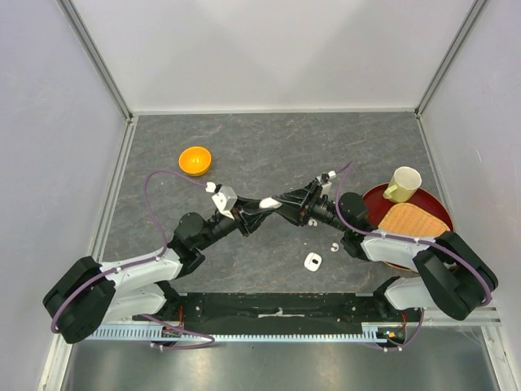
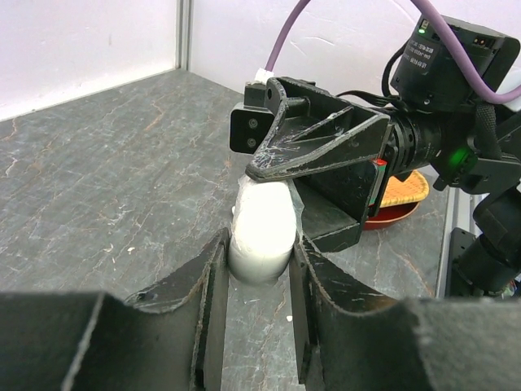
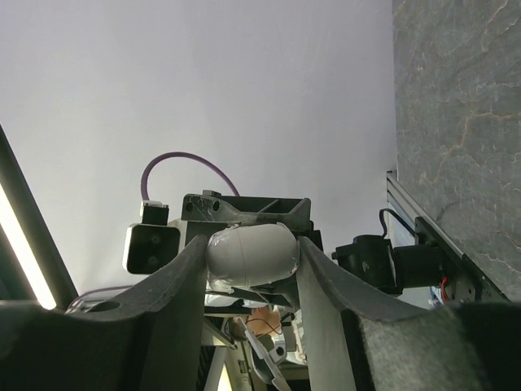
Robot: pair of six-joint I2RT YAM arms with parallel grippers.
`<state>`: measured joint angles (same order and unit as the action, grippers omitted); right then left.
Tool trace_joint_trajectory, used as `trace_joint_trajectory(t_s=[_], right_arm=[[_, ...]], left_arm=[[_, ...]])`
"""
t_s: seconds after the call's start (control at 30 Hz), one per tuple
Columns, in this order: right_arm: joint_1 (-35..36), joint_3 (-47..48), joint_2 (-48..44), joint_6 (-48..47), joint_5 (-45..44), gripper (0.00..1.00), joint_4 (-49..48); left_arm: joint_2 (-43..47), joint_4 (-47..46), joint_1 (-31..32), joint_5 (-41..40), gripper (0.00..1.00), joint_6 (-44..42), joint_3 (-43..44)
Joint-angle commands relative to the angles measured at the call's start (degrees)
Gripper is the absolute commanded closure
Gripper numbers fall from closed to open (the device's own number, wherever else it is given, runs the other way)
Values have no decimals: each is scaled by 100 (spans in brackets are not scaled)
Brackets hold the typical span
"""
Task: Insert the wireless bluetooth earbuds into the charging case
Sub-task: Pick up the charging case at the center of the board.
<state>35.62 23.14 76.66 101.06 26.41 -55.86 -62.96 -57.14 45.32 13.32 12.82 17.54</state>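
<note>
The left claw (image 2: 259,244) is clamped on a white, rounded charging case (image 2: 260,218). Its two dark fingers (image 2: 213,273) press against the case's sides, and the case stands between them above the bench (image 2: 106,179). The right claw (image 3: 251,248) grips the same case from the opposite end. In the right wrist view the glossy white body sits wedged between both of its fingers (image 3: 183,277) and touches each. The two claws meet nose to nose over the middle of the bench, with the case shared between them and lifted off the surface. Whether the case's lid is up or down cannot be told, nor whether anything sits inside it.

Just in front of the claws, toward the arm bases, a tiny white earbud (image 1: 334,246) lies loose on the grey bench. Near it, slightly closer to the bases, lies a second small white case (image 1: 313,261) with a dark opening facing up. The two are close but do not touch.

Further out on the right side, a dark red plate (image 1: 376,195) sits beside the right arm. It carries a pale yellow cup (image 1: 404,184) at its far end and a woven tan mat (image 1: 413,221) next to that. Far to the left, well apart from everything else, an orange bowl (image 1: 195,160) rests upright on the bench.
</note>
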Motion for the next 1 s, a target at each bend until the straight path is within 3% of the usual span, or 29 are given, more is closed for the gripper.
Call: trace_joint_trajectory(t_s=[0.0, 0.3, 0.5, 0.77, 0.87, 0.9, 0.97], right_arm=[[60, 165, -55, -165, 136, 69, 83], [60, 174, -11, -148, 136, 70, 92], [60, 183, 68, -148, 162, 70, 84], [60, 183, 59, -130, 162, 69, -39], [60, 139, 42, -130, 162, 60, -136], [60, 130, 42, -130, 154, 49, -154], [60, 147, 15, -191, 162, 38, -145]], left_arm=[[-102, -183, 3, 215, 80, 133, 285], [-217, -104, 3, 320, 57, 133, 373], [-199, -130, 12, 285, 51, 168, 364], [-199, -51, 12, 294, 79, 116, 364], [-199, 1, 12, 329, 92, 81, 390], [-199, 54, 12, 338, 96, 72, 399], [-190, 98, 12, 373, 97, 37, 426]])
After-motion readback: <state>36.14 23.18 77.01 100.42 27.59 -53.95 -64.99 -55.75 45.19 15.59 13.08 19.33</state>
